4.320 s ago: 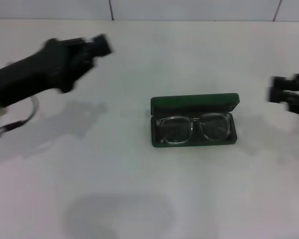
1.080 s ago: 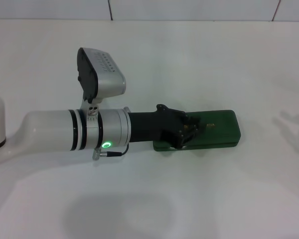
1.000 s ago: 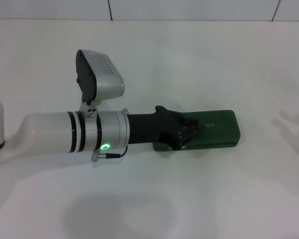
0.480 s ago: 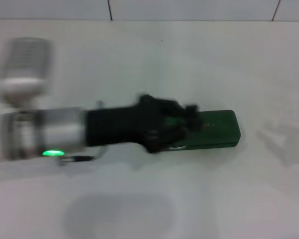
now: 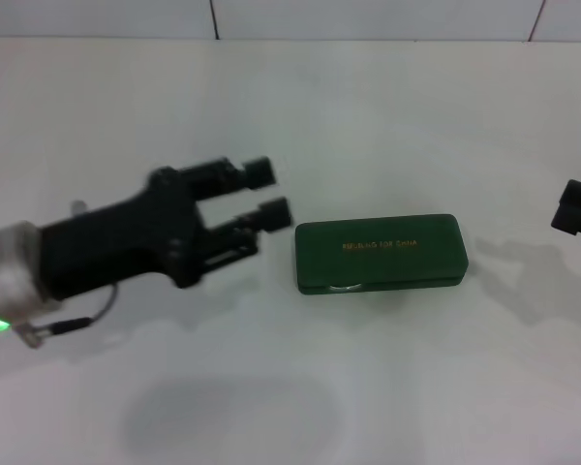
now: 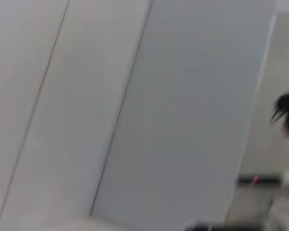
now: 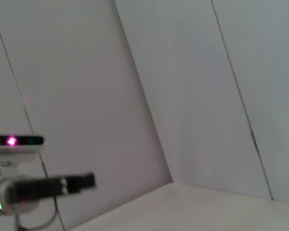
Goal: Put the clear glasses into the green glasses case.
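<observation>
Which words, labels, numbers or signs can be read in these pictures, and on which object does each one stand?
Green glasses case: one line of small gold lettering on its shut lid, too small and blurred to read.
Left gripper, right gripper, white table: no text visible.
Left wrist view and right wrist view: no readable text.

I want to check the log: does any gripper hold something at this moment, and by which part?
Nothing is held. The left gripper is open, apart from the closed green glasses case. The right gripper sits at the table's right edge, also empty.
</observation>
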You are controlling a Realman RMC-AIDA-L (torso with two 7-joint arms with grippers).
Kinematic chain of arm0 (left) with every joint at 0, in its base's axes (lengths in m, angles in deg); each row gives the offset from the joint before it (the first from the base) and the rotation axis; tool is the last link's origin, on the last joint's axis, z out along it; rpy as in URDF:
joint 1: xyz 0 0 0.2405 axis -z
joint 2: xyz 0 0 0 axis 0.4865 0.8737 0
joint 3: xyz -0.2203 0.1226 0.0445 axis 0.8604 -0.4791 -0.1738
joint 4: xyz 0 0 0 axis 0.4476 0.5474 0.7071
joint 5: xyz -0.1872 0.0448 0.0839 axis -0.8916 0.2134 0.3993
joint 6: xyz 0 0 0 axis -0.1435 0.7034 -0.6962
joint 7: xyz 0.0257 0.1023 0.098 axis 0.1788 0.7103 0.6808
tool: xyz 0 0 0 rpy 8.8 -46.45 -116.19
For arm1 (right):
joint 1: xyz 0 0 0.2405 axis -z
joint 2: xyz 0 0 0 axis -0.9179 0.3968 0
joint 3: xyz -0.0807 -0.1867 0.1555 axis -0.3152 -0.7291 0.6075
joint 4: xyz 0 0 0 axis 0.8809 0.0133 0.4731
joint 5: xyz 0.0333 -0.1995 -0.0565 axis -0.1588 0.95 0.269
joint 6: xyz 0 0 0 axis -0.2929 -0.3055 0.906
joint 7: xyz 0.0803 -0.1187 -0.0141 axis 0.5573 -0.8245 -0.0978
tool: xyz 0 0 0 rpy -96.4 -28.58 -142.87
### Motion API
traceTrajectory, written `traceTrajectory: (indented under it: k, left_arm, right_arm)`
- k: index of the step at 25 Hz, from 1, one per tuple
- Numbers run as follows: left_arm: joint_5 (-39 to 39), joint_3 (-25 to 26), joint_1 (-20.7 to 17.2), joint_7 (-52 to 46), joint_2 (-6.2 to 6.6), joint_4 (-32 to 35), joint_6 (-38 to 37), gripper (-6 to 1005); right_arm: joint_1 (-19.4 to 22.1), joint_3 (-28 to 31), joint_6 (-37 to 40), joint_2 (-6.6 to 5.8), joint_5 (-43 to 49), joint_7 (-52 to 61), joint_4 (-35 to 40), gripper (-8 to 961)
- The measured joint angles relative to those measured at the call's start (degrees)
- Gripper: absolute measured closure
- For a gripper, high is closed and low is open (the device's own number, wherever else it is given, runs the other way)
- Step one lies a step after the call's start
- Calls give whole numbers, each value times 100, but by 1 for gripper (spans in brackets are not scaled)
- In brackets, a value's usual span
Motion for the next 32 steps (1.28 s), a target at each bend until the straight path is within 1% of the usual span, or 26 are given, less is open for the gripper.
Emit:
traceTrajectory:
  k: [2,4,7,9,13,16,18,20,21,22,23,24,27,29,32]
  left_arm:
    - [304,-46,86,83,-101,-44,394,474]
    - [518,-232,213,119,-145,-147,848,477]
    - [574,-674,468,131,-149,-462,1398,478]
    - [584,-845,596,172,-151,-643,1614,478]
    - [566,-1166,691,461,-163,-838,1815,479]
    - [518,-1222,657,567,-173,-859,1819,479]
    - [453,-1223,632,665,-171,-861,1668,476]
    - [384,-1197,626,861,-132,-833,1271,474]
    - [354,-1133,623,990,-89,-791,955,473]
    - [354,-1133,623,990,-89,-791,955,471]
    - [348,-980,605,1096,6,-699,487,470]
    - [347,-762,570,997,112,-601,154,457]
    - [361,-497,525,733,231,-539,-28,418]
    - [377,-427,486,636,287,-539,-44,392]
    - [386,-418,435,546,336,-539,-63,309]
  right_arm:
    - [-31,9,5,0,0,9,20,637]
    - [-54,18,15,-2,0,20,30,632]
    - [-50,30,28,-13,0,27,29,624]
    - [-10,57,25,-16,0,28,16,619]
    - [40,69,-19,-28,0,34,2,608]
    - [42,54,-54,-31,1,35,1,600]
    - [17,-1,-55,-32,75,35,22,595]
    - [-61,-67,20,-32,259,40,70,590]
    - [-105,-104,92,-32,346,48,85,587]
    - [-148,-149,166,-27,411,59,91,584]
    - [-199,-214,278,-15,474,64,92,582]
    - [-229,-249,337,-9,505,66,93,579]
    - [-331,-430,627,28,557,38,95,571]
    - [-382,-522,749,48,550,16,95,485]
    - [-468,-696,846,76,537,-45,95,355]
